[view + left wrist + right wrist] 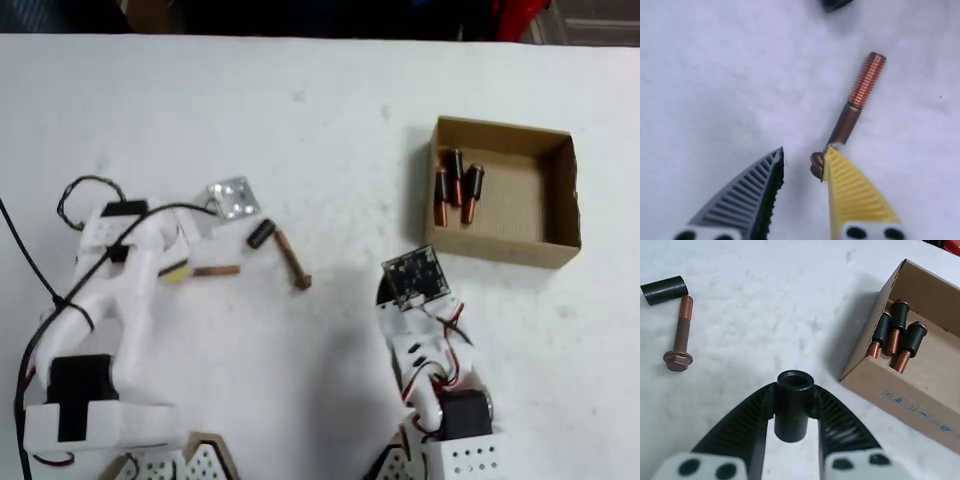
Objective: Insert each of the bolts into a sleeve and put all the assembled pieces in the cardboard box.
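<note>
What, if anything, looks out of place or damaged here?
Nothing stands out. Three assembled pieces lie in the cardboard box. A bolt and empty sleeve lie loose on the table. The right gripper holds another sleeve, and the left gripper is open at a second bolt.

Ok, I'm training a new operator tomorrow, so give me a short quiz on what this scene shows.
1. True or false: the right gripper is shut on a black sleeve.
2. How many assembled pieces lie in the cardboard box? A two, B three, C five.
3. Fill the gap: the open left gripper has its yellow finger beside the head of a copper ___.
Key: 1 true; 2 B; 3 bolt.
</note>
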You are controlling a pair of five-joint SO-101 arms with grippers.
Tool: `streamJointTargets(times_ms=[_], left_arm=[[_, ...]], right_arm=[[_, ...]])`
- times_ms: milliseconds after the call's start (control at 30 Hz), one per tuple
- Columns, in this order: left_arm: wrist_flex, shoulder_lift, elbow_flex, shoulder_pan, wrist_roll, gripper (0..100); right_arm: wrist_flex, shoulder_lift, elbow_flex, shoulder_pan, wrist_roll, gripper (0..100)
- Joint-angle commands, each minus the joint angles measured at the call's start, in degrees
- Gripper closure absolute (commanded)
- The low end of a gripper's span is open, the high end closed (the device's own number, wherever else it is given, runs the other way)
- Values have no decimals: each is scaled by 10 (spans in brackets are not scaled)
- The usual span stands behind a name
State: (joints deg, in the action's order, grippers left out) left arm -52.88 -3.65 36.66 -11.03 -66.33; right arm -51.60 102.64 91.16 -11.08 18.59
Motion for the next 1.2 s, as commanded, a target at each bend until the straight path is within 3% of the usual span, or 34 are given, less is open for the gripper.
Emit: streamJointTargets(times_ms=[0,100,233,333,667,933,1167], left_arm=[[10,-27,-25,-5,28,846],[9,-27,-39,-5,112,867],[9,-27,-68,-4,272,985],[-21,-27,-75,-4,367,956],[-211,-27,-135,15,382,976],[-289,-34,-164,15,383,980],[-319,-177,-146,36,467,980]], right_arm=[[15,6,-6,5,0,982],[15,6,-6,5,0,982],[15,6,-6,5,0,982],[15,6,-6,5,0,982],[15,6,-6,5,0,982],[15,6,-6,5,0,982],[15,6,-6,4,0,982]])
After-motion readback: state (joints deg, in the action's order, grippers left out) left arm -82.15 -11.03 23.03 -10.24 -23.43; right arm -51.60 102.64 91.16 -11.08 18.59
